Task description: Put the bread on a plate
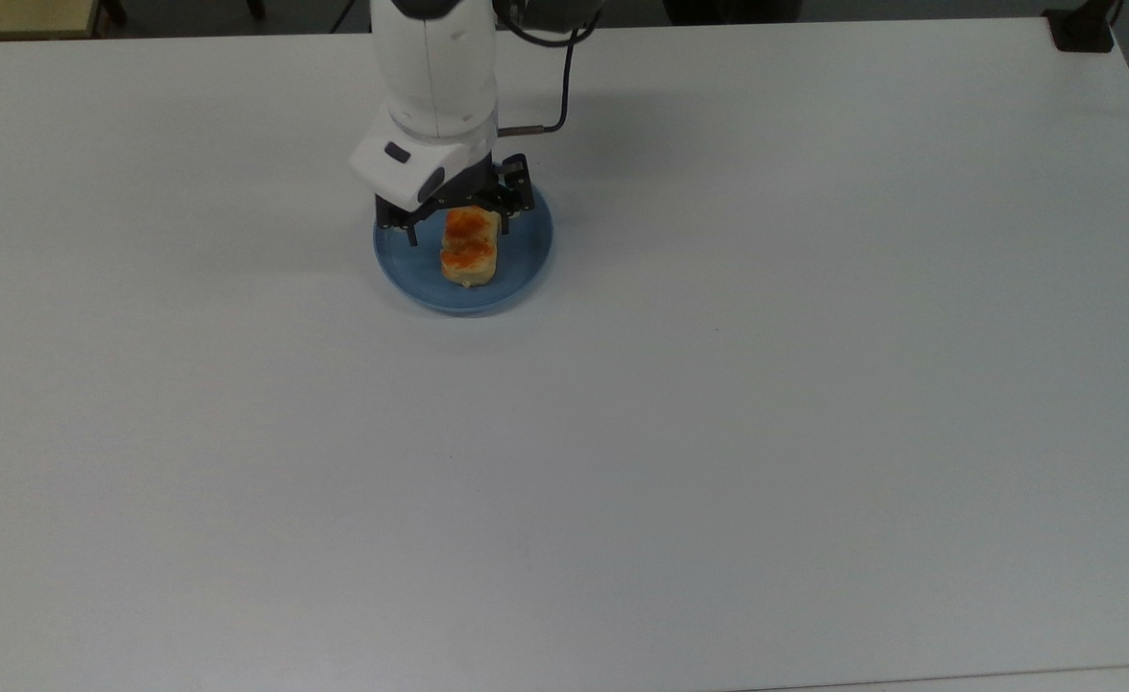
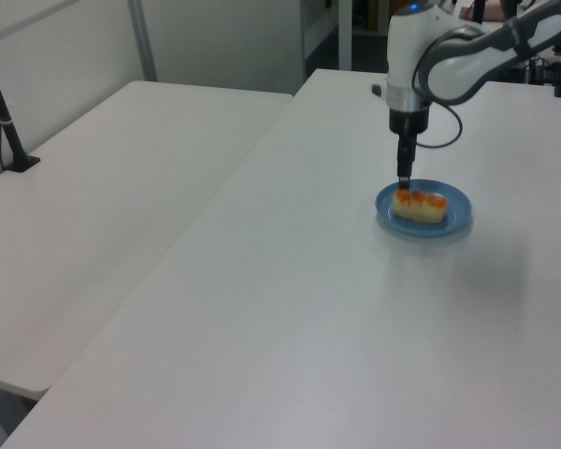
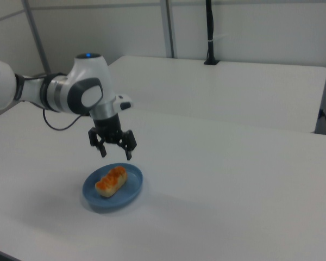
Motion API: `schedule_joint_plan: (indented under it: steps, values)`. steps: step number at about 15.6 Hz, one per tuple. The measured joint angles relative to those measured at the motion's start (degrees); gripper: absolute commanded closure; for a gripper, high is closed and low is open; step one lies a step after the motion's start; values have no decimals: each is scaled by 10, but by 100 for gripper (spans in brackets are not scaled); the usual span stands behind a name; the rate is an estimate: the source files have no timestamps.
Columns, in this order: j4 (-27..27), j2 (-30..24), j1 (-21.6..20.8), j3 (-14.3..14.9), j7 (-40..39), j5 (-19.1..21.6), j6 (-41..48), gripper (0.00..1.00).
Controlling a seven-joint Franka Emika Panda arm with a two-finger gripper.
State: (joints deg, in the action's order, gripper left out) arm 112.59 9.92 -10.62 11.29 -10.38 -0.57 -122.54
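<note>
The worktop [image 1: 718, 432] is a broad white surface carrying the task's things toward its far edge as the top view shows it, somewhat toward the top view's left of centre. The arm [image 3: 60, 92] reaches in over that far edge and ends above the plate. The plate [image 1: 526, 259], round and light blue, sits flat on the worktop. The bread [image 1: 469, 248] lies flat inside the plate, within the rim, its orange-brown lumps facing up, its long axis running from the far edge toward the near edge in the top view. The tool [image 3: 113, 154] hangs above the plate's far side, clear of the bread: the right view shows a plain gap between its fingertips and the loaf. Its jaws stand wide apart and hold nothing. Judged from this layout, the placing step is done and the task is all but complete; the step in hand appears to be the release and retreat. The next move calls for a straight lift away from the plate, keeping the spread fingers clear of the loaf and the rim so neither is nudged. The risk of disturbance looks low, since nothing touches the bread.
</note>
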Motion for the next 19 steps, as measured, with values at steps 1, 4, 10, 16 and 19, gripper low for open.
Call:
schedule_joint_plan:
  steps: [1, 4, 10, 16, 19]
  values:
    - [-16, -7, 1, 1, 7, 0, 9, 0]
    - [-88, -27, 3, 3, 48, 0, 73, 0]
    - [-206, -41, 42, -27, 73, 5, 188, 0]
    - [-220, -42, 78, -48, 73, 5, 202, 0]
    - [-220, -45, 83, -48, 73, 5, 207, 0]
